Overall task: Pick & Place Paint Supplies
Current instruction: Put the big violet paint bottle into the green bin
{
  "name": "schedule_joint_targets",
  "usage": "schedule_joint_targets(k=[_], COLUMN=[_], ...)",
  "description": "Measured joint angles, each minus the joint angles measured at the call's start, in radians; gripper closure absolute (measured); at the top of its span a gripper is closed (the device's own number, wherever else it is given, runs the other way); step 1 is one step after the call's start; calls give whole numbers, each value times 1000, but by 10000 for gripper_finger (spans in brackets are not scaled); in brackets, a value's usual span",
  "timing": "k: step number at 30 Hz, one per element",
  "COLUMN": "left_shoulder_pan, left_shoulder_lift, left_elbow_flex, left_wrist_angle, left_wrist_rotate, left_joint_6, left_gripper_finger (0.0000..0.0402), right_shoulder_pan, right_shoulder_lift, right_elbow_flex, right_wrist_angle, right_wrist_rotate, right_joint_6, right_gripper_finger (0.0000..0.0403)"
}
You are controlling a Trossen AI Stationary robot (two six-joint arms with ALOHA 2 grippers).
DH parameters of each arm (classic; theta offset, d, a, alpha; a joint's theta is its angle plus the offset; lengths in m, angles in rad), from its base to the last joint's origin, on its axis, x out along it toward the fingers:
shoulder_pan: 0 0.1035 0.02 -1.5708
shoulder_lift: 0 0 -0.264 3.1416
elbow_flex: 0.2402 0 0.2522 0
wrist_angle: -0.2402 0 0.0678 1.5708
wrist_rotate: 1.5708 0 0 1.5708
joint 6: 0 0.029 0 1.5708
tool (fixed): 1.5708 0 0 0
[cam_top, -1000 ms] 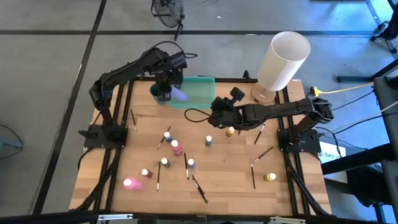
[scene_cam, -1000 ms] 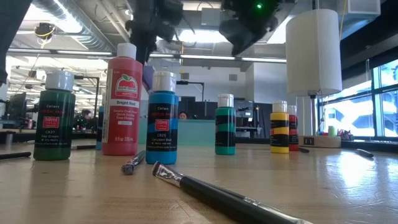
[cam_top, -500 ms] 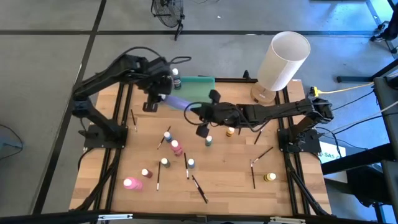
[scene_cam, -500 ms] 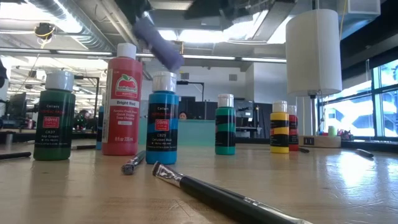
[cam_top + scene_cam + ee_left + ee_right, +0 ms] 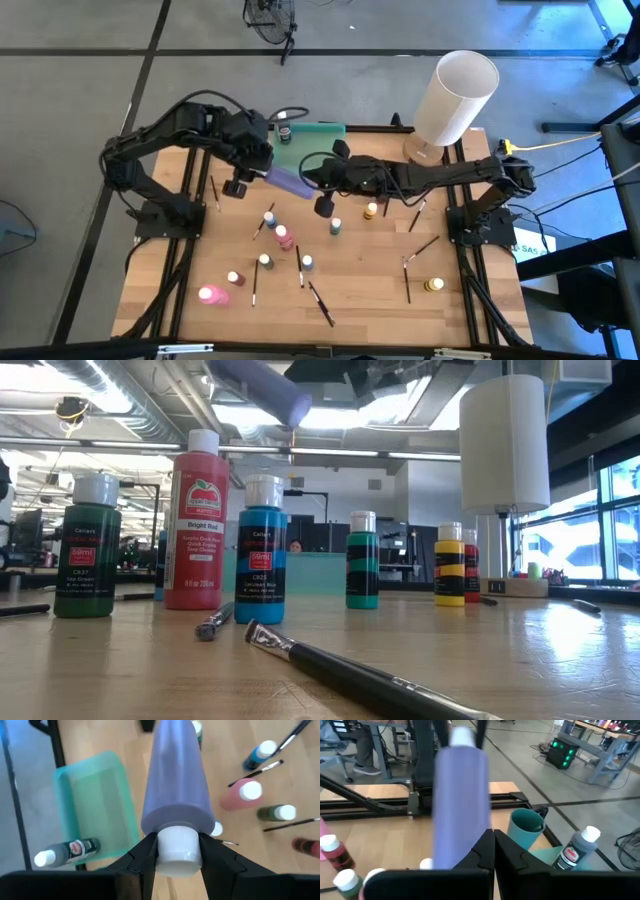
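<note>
The purple paint bottle point(image 5: 289, 180) is a smooth cylinder with a ribbed white cap point(image 5: 176, 851). The left gripper point(image 5: 176, 862) holds it clear of the wooden tabletop point(image 5: 360, 265), near the translucent green tray point(image 5: 318, 140); the bottle lies near horizontal, with its base toward the right arm. The left gripper's fingers point(image 5: 139, 857) pinch the cap from both sides.

The left arm is folded at the elbow and reaches inward from the tabletop's left edge. The right arm extends high across the tabletop from the right. The right gripper point(image 5: 492, 851) has its fingers pressed together, tips just beside the purple paint bottle; contact cannot be confirmed.

A dark bottle point(image 5: 65, 852) lies on the tray rim. Further paint bottles and thin dark paintbrushes point(image 5: 320, 302) are scattered over the tabletop. The white cylindrical lamp point(image 5: 455, 95) stands at the far right corner.
</note>
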Motion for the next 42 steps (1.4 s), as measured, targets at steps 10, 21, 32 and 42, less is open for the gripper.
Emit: schedule_joint_targets(k=[10, 21, 32, 42], left_shoulder_pan=[1, 1, 1, 1], left_shoulder_lift=[2, 2, 2, 2], left_elbow_flex=[0, 0, 0, 0], left_wrist_angle=[-8, -12, -6, -1], left_wrist_rotate=[-57, -60, -57, -55], left_joint_6=[-3, -10, 1, 5], left_gripper_finger=[282, 282, 283, 283], right_shoulder_pan=[21, -22, -48, -72], right_shoulder_lift=[0, 77, 95, 125], right_elbow_flex=[0, 1, 0, 0], right_wrist_angle=[-25, -9, 37, 87], right_wrist_rotate=[-82, -82, -157, -201], right_joint_6=[-23, 2, 16, 23], right_gripper_finger=[402, 402, 402, 402])
